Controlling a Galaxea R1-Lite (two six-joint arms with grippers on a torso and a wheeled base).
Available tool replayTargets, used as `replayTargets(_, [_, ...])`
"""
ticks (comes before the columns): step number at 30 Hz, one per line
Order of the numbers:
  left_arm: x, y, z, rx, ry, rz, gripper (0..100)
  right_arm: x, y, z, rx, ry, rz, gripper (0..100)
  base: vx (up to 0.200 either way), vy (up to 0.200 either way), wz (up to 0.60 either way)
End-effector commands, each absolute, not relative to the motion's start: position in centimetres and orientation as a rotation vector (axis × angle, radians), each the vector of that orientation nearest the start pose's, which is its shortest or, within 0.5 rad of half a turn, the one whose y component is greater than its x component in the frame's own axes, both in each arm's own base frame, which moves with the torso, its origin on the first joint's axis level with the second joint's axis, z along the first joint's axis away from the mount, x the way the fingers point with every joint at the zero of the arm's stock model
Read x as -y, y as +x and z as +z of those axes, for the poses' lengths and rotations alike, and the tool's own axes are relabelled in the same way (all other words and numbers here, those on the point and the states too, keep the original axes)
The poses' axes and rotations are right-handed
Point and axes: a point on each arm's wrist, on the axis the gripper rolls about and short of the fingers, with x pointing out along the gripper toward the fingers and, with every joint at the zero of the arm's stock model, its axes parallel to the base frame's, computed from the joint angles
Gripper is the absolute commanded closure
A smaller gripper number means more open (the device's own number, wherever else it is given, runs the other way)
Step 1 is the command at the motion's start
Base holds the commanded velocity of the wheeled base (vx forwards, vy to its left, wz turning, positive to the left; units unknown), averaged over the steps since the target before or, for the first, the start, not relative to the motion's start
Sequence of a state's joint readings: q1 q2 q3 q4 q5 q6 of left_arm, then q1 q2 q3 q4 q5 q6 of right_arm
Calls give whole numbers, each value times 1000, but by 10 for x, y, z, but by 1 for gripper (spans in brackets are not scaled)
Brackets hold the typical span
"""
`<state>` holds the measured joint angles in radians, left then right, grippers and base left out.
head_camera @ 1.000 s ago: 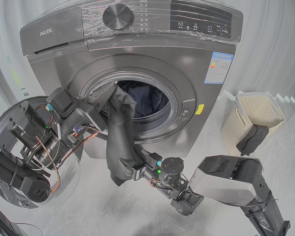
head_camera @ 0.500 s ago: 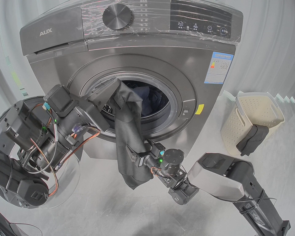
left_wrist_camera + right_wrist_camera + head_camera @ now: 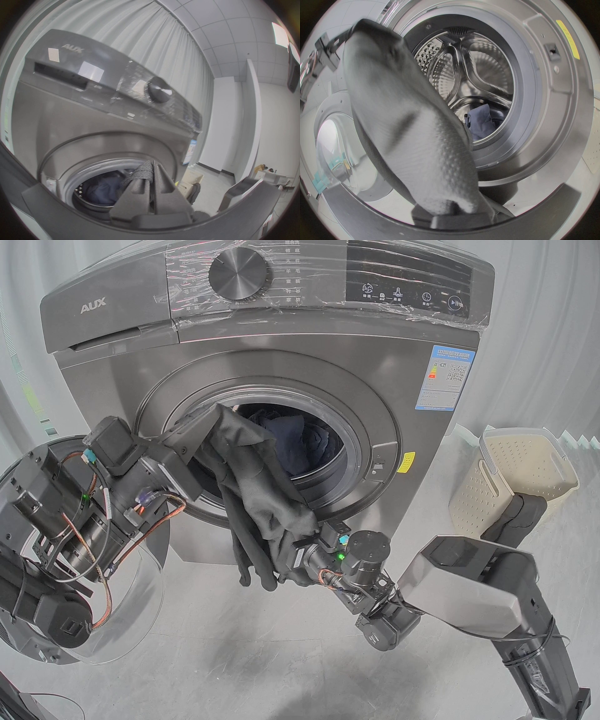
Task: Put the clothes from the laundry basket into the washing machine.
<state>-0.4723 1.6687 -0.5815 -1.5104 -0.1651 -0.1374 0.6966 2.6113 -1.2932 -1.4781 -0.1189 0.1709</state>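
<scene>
Garment [image 3: 259,496] diagonal btw left gripper [image 3: 211,422], right gripper [image 3: 292,560]

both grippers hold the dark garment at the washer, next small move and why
Likely push the right gripper up and into the drum: it holds the dark garment by its bunched lower end outside the opening, while the left gripper pins the upper end at the rim.
</scene>
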Motion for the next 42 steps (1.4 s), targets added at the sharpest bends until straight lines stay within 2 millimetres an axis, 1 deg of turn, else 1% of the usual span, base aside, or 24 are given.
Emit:
replayTargets(1, [103, 261, 188, 253, -157, -555, 100, -278, 354, 68, 136, 253, 552, 100, 0, 0, 0])
replayTargets(5, [100, 261, 165, 165, -135, -554, 100, -267, 340, 90, 151, 261, 554, 100, 0, 0, 0])
replayTargets(6, [100, 261, 165, 165, -135, -554, 100, -267, 340, 90, 151, 261, 554, 100, 0, 0, 0])
replayTargets(8, [103, 256, 148, 98, -106, -570, 100, -265, 331, 105, 171, 273, 566, 100, 0, 0, 0])
replayTargets(9, [104, 255, 143, 81, -93, -573, 100, -264, 329, 110, 179, 278, 568, 100, 0, 0, 0])
replayTargets(12, [107, 252, 120, -1, -56, -594, 100, -264, 323, 123, 200, 296, 578, 100, 0, 0, 0])
replayTargets(13, [107, 252, 119, -4, -55, -597, 100, -264, 323, 123, 201, 296, 578, 100, 0, 0, 0])
replayTargets(14, [110, 251, 105, -57, -49, -625, 100, -265, 319, 130, 214, 305, 587, 100, 0, 0, 0])
replayTargets(15, [111, 253, 100, -71, -47, -629, 100, -266, 318, 131, 217, 306, 590, 100, 0, 0, 0])
replayTargets(18, [114, 258, 94, -82, -47, -630, 100, -267, 316, 131, 214, 313, 594, 100, 0, 0, 0])
replayTargets(19, [113, 258, 93, -85, -46, -628, 0, -268, 316, 131, 214, 313, 596, 100, 0, 0, 0])
replayTargets(22, [113, 258, 93, -86, -48, -628, 0, -267, 317, 130, 213, 312, 594, 100, 0, 0, 0])
replayTargets(24, [111, 253, 90, -107, -45, -629, 0, -265, 322, 128, 214, 309, 582, 100, 0, 0, 0])
replayTargets(27, [106, 239, 82, -167, -34, -625, 0, -263, 326, 127, 212, 308, 573, 100, 0, 0, 0])
replayTargets(28, [102, 230, 77, -202, -22, -626, 0, -262, 331, 126, 215, 307, 562, 100, 0, 0, 0])
replayTargets(29, [102, 227, 76, -211, -16, -629, 0, -260, 332, 126, 215, 307, 557, 100, 0, 0, 0])
replayTargets(30, [100, 220, 71, -242, -1, -636, 0, -259, 336, 124, 216, 306, 550, 100, 0, 0, 0])
replayTargets(32, [98, 212, 65, -279, 18, -642, 0, -257, 340, 121, 213, 303, 540, 100, 0, 0, 0])
replayTargets(33, [98, 212, 65, -279, 18, -642, 0, -257, 340, 121, 213, 303, 540, 100, 0, 0, 0])
replayTargets(34, [97, 204, 60, -315, 30, -666, 0, -257, 341, 120, 215, 303, 538, 100, 0, 0, 0])
replayTargets(36, [98, 199, 58, -329, 41, -695, 0, -258, 341, 121, 219, 307, 540, 100, 0, 0, 0])
replayTargets(38, [100, 199, 59, -322, 43, -707, 0, -260, 339, 121, 217, 309, 546, 100, 0, 0, 0])
replayTargets(39, [109, 204, 62, -291, 44, -732, 0, -263, 336, 121, 215, 315, 555, 100, 0, 0, 0])
replayTargets(42, [127, 221, 67, -229, 27, -759, 0, -272, 327, 123, 213, 322, 582, 100, 0, 0, 0])
